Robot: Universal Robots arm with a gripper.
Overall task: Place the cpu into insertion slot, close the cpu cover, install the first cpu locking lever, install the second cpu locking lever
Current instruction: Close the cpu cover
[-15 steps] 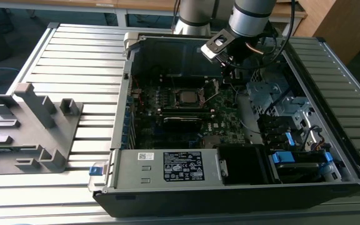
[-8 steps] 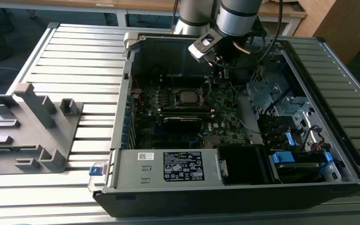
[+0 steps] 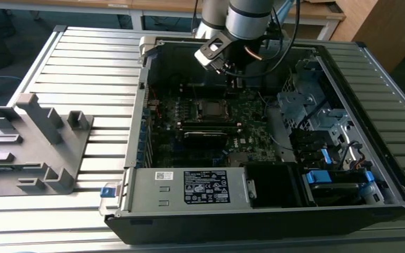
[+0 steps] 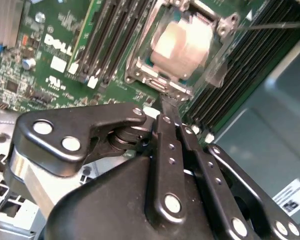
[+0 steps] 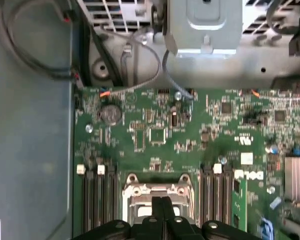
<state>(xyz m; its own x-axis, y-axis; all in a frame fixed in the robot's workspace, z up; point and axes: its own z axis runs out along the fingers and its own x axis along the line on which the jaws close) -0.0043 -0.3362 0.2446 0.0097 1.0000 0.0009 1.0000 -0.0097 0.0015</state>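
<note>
Ribbed silver aluminium tabletop (image 3: 83, 58) carries everything in the exterior view. At nine o'clock on it stands one grey moulded plastic fixture with upright posts (image 3: 37, 142). From the centre round to three o'clock lies one open black-and-silver computer case (image 3: 259, 211), with one green motherboard (image 3: 252, 132) showing inside. One silver robot arm (image 3: 248, 16) enters at twelve o'clock. Its one black two-fingered gripper (image 3: 235, 80) hangs inside the case, at one to two o'clock of the small square dark insertion slot with a silver metal rim (image 3: 211, 109) and apart from it in that view.

In the second wrist view the two black fingers (image 4: 165, 140) lie pressed together along their length, with nothing between them. There the gripper (image 4: 166, 102) sits just at the nearest edge of the slot; whether it touches I cannot tell. One pale silver-grey flat square cpu (image 4: 182, 42) is seated in the slot. One thin square silver metal cpu cover with a cut-out middle (image 4: 142, 60) lies down around the chip, framing it. One thin dark rod (image 4: 275, 24) runs out from a corner of the socket.

In the first wrist view the gripper (image 5: 162, 202) is over the slot's silver rim (image 5: 157, 191). Two banks of long narrow black memory slots (image 5: 97, 200) flank the socket, one on each side. One round silver coin cell (image 5: 110, 114) sits on the board, well apart from the slot
</note>
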